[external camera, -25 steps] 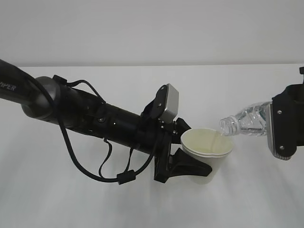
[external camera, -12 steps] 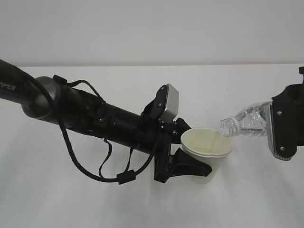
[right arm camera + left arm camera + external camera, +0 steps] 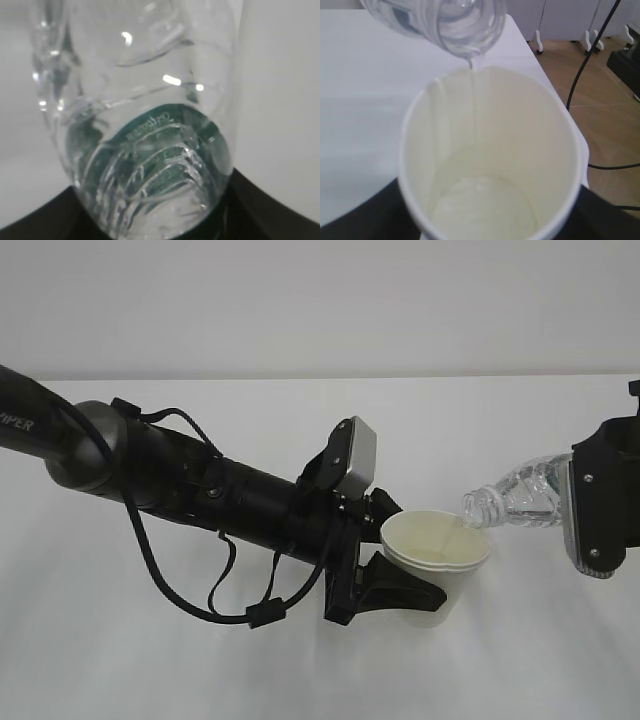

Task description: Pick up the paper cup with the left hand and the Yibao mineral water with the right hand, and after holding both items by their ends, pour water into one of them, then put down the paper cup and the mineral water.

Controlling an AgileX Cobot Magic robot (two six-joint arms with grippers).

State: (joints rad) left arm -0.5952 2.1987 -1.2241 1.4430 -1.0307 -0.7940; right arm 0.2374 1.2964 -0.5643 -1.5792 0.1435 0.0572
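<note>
My left hand (image 3: pixel 385 575) is clamped on the paper cup (image 3: pixel 434 558), fingers closed around its lower wall so the rim is squeezed slightly out of round. I hold the cup upright above the white table (image 3: pixel 120 660), mouth open to the top. My right hand (image 3: pixel 600 502) grips the Yibao mineral water (image 3: pixel 515 495) at its base end, closed on the ribbed, green-labelled part. The bottle is tipped nearly level, its uncapped neck angled down to the left, mouth just over the cup's far rim. In the left wrist view, a thin stream of water (image 3: pixel 474 100) runs from the bottle's mouth (image 3: pixel 465 30) down the inside wall, and a shallow pool lies at the cup's bottom (image 3: pixel 482 207).
</note>
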